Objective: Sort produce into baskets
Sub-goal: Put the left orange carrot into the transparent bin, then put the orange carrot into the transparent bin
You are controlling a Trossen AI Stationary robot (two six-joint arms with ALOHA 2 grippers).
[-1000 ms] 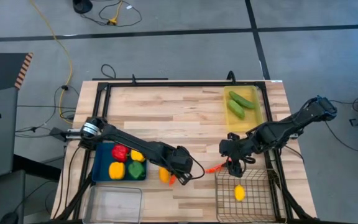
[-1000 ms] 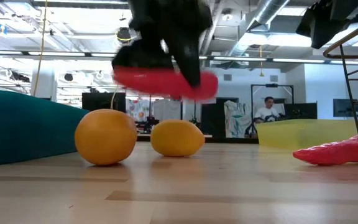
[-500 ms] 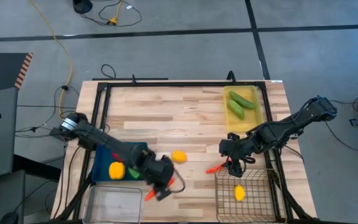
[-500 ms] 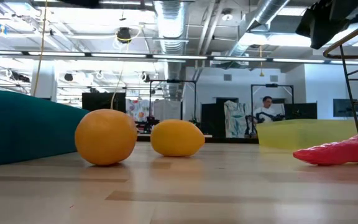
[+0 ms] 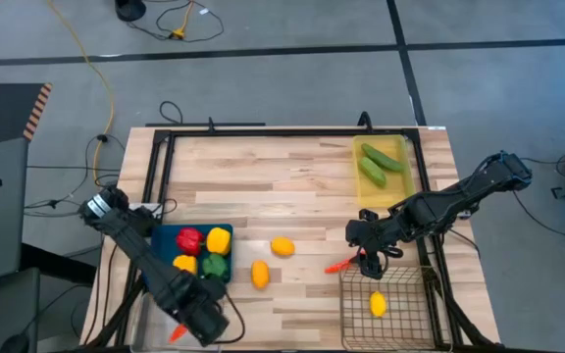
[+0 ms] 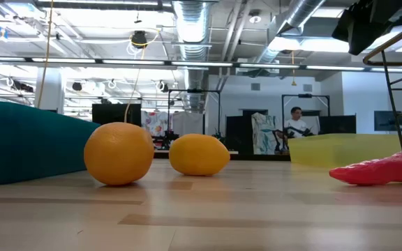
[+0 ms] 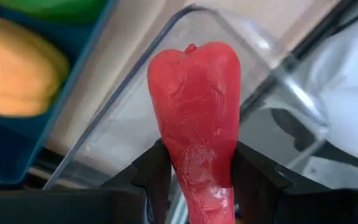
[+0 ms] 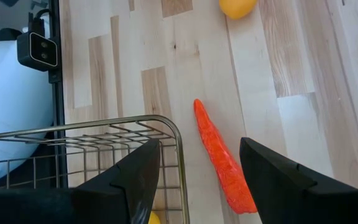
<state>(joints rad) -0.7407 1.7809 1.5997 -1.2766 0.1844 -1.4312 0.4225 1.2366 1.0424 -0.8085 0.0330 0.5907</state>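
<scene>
Carrot [image 7: 196, 134] is clamped between the left gripper's [image 7: 194, 171] fingers, thick stem end pointing out over the clear bin [image 7: 135, 112], by the bin's corner next to the blue tray [image 7: 17, 146]. From above, the left gripper [image 5: 196, 320] sits at the table's front-left corner over the clear bin [image 5: 161, 316], with an orange end [image 5: 176, 333] poking out beside it.

Blue tray [image 5: 160, 247] holds a red pepper [image 5: 188, 239], two yellow peppers [image 5: 218, 238] and a green pepper [image 5: 214, 265].

Two lemons lie loose on the wood between tray and basket: one [image 5: 260, 274] just right of the tray, the other [image 5: 282, 246] a bit farther in. Low view shows the same pair, [image 6: 118, 153] and [image 6: 199, 155], close together.

Right gripper [image 5: 368, 235] hangs above the table, near the wire basket's [image 5: 392, 276] back-left corner, fingers spread and holding nothing. A second carrot [image 5: 340, 265] lies on the wood just left of the basket rim; right wrist view shows it [image 8: 222, 160] between that gripper's [image 8: 197, 177] fingers but lower, on the table. One lemon [image 5: 378, 305] is inside the basket.

Yellow tray [image 5: 403, 181] at back right holds two cucumbers [image 5: 378, 163].
</scene>
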